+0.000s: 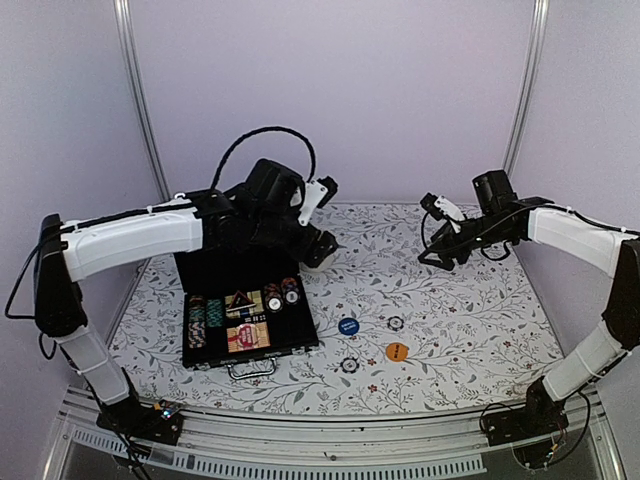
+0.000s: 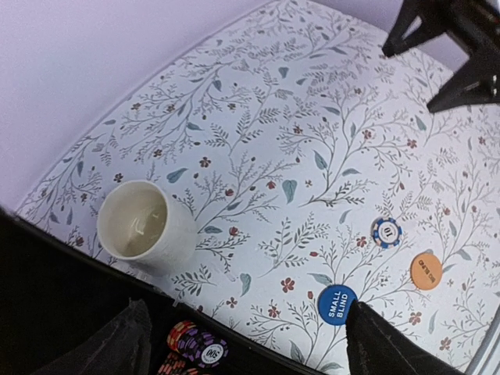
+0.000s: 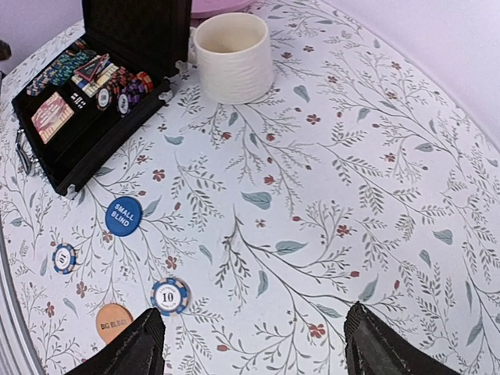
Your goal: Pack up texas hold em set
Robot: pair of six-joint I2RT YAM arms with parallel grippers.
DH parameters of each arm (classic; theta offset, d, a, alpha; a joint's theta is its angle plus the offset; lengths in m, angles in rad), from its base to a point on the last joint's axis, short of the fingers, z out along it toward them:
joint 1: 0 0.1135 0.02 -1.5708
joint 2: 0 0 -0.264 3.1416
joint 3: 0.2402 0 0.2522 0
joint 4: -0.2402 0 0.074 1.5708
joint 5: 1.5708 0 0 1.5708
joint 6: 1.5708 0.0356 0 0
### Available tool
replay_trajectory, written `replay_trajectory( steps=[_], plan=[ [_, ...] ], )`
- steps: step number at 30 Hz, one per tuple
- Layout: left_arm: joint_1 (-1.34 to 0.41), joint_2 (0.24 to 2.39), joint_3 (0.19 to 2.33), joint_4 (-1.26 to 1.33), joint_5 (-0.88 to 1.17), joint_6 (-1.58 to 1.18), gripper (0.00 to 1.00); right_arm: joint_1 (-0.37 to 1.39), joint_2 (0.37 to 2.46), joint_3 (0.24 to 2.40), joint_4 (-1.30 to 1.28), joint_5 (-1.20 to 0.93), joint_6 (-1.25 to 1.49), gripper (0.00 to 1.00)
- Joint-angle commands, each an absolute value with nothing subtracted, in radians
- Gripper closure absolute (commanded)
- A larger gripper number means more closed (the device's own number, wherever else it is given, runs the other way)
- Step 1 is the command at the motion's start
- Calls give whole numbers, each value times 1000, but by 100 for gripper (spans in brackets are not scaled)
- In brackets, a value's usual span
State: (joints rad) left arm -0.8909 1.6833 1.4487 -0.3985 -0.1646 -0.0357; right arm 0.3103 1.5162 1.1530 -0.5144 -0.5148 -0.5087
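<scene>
Case [image 1: 255, 352] is laid open at the near-left corner of the surface [image 1: 450, 300], lid raised so pieces can be loaded; trays are partly filled. Left gripper [image 2: 250, 312] is held spread and empty over the case's far-right corner, beside the mug [image 2: 144, 226]. Right gripper [image 3: 254, 312] is held spread and empty, far right. Blue button [image 1: 348, 326], orange button [image 1: 397, 351] and two loose chips [image 1: 396, 322] are seen outside, right of the case, toward the near edge.

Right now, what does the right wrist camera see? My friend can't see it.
A part-filled black case stands open at the top left of a flowery tablecloth, with a cream mug beside it. Nearer lie a blue button, an orange button and two striped chips, and the right tool hangs open and empty.
</scene>
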Motion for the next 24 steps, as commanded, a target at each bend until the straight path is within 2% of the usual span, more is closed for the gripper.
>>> replay_trajectory(
  steps=[1, 4, 8, 14, 24],
  plan=[
    [-910, 1853, 1617, -599, -9, 2, 19, 260, 1470, 1138, -432, -491, -507, 23],
    [-922, 2016, 1757, -724, 66, -3, 30, 241, 1475, 1125, -412, -447, -521, 23],
    [-947, 2176, 1889, -825, 123, -32, 35, 239, 1496, 1116, -406, -442, -532, 23],
    [-985, 2329, 2030, -931, 57, -44, 35, 239, 1494, 1112, -406, -436, -538, 23],
    [-995, 2408, 2096, -1005, 26, -63, 35, 239, 1499, 1107, -407, -434, -546, 23]
  ],
)
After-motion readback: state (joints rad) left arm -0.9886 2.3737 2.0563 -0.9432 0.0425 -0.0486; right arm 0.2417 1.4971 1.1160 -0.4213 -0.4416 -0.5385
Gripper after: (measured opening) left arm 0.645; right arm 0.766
